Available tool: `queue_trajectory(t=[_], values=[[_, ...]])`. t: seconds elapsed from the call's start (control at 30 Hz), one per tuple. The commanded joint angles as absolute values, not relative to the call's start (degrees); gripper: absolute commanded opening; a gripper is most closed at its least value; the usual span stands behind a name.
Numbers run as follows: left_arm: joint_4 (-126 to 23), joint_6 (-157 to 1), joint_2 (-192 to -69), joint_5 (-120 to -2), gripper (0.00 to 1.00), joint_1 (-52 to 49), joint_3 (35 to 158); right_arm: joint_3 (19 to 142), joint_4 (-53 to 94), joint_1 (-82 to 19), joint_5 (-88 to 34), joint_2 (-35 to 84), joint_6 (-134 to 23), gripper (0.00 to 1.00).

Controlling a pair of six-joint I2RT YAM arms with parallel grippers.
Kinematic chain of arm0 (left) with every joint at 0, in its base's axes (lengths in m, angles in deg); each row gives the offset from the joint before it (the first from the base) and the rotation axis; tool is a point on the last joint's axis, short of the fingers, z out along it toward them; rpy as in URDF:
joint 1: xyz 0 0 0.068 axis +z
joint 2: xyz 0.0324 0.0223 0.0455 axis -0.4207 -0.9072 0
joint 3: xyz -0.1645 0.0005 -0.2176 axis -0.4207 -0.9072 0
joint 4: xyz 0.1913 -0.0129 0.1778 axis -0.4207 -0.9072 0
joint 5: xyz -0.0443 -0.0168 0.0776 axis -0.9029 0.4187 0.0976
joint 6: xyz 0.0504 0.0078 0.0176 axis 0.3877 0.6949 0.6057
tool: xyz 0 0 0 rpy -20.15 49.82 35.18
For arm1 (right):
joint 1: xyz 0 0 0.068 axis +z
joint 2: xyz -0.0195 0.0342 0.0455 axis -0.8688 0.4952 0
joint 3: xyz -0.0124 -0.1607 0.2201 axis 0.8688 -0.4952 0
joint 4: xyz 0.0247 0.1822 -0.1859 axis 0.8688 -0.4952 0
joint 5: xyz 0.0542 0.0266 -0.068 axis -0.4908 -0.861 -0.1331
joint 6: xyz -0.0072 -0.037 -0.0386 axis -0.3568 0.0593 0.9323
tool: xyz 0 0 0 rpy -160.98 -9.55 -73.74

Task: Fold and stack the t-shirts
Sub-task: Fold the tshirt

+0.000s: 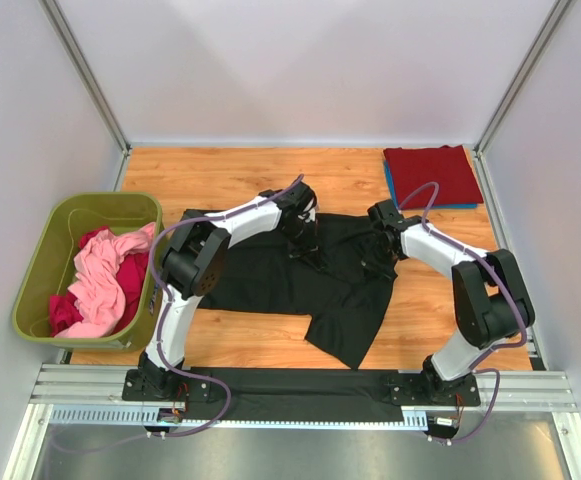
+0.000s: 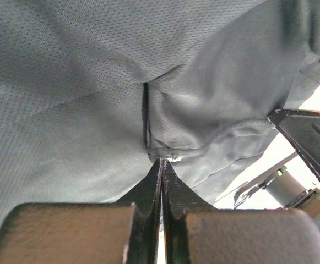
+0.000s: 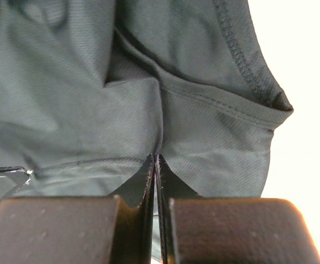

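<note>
The black shirt [image 1: 260,275] is lying spread across the middle of the worktop [image 1: 220,175], wrinkled, with one part trailing toward the near edge. The left hand [image 1: 300,240] is reaching down onto its middle, and in the wrist view its fingers [image 2: 148,192] are pressing together, pinching a small fold of the black cloth at their tips. The right hand [image 1: 378,255] is sitting on the shirt just to the right of the left one. Its fingers [image 3: 173,187] are likewise pressing tight, nipping a ridge of the cloth near a stitched hem.

A folded red shirt [image 1: 432,172] is resting on a blue shirt [image 1: 450,206] in the far right corner. At the left, a bin [image 1: 40,250] is holding a pink shirt [image 1: 105,280] and a magenta shirt [image 1: 65,310], crumpled together.
</note>
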State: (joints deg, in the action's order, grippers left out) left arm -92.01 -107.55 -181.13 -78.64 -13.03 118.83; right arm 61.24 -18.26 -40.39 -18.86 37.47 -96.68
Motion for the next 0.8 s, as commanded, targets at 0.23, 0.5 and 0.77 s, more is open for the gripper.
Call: queue_trajectory(t=[0.23,0.5,0.77], values=[[-100.4,-106.6,-178.0,-74.1,0.0,-13.5,125.3,61.1,-18.3,-40.5,-21.6,32.6,-99.4,0.0],[-102.5,-104.9,-177.9,-73.1,0.1,-13.5,125.8,61.4,-18.0,-40.3,-22.2,30.9,-99.9,0.0],[-99.4,-105.8,-180.0,-74.0,0.4,-13.5,125.9,60.1,-16.1,-39.8,-22.9,31.8,-99.2,0.0]])
